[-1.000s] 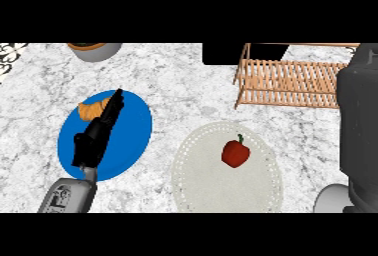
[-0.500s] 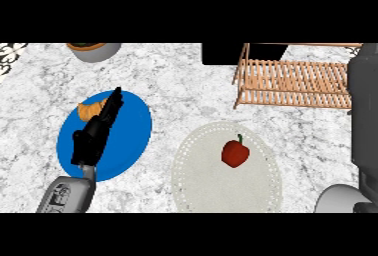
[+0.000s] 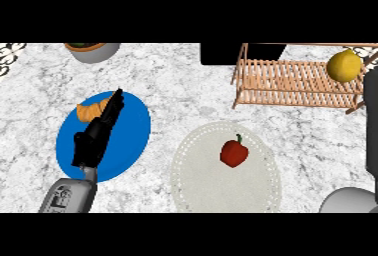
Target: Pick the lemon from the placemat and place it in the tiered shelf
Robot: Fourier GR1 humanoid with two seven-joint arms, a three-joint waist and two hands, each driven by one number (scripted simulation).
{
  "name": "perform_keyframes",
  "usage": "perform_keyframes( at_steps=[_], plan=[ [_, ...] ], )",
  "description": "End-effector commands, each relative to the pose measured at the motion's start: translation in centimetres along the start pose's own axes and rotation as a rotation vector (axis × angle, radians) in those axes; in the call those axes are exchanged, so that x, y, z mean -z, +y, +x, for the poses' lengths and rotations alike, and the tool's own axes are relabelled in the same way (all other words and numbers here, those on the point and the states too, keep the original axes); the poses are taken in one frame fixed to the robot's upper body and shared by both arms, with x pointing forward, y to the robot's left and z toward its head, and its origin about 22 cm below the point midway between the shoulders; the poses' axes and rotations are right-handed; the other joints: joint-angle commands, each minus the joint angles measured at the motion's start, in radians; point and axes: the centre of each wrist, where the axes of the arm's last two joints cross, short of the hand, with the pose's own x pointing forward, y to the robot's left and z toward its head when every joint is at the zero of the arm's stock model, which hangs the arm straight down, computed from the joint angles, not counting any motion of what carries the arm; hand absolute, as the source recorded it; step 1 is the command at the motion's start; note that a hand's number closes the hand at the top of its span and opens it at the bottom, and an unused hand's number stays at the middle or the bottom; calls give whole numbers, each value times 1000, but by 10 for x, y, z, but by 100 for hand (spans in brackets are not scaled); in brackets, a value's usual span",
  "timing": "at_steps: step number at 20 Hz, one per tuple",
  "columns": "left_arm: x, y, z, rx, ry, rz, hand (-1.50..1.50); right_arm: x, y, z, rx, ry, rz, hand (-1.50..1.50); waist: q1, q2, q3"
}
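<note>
The yellow lemon (image 3: 344,65) lies on the wooden tiered shelf (image 3: 294,84) at its right end, near the top right of the head view. My right hand (image 3: 371,125) shows only as a dark strip along the right edge, just below and right of the lemon. Its grey forearm (image 3: 350,200) enters at the bottom right. The round white placemat (image 3: 193,176) lies in the middle with a red bell pepper (image 3: 234,152) on it. My left hand (image 3: 100,132) rests open, fingers straight, over the blue plate (image 3: 134,131) at the left.
A croissant (image 3: 90,111) sits on the blue plate beside my left hand's fingertips. A grey bowl (image 3: 93,50) stands at the back left. A black block (image 3: 220,53) stands behind the shelf's left end.
My right arm has drawn back to the right edge, uncovering the shelf's right end and the lemon lying there. The left hand has not moved.
</note>
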Motion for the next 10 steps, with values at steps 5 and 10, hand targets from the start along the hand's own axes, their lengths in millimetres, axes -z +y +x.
perform_keyframes(
  at_steps=[5, 10],
  plan=[
    [-4, 1, 6, 10, -5, -12, 0, -1, -28, -5, 196, 55, 17, -150, -1, -2, 0],
    [-5, 1, -2, 7, -18, -6, 0, 14, -32, 5, 268, 70, 56, -150, 4, 1, 0]
  ],
)
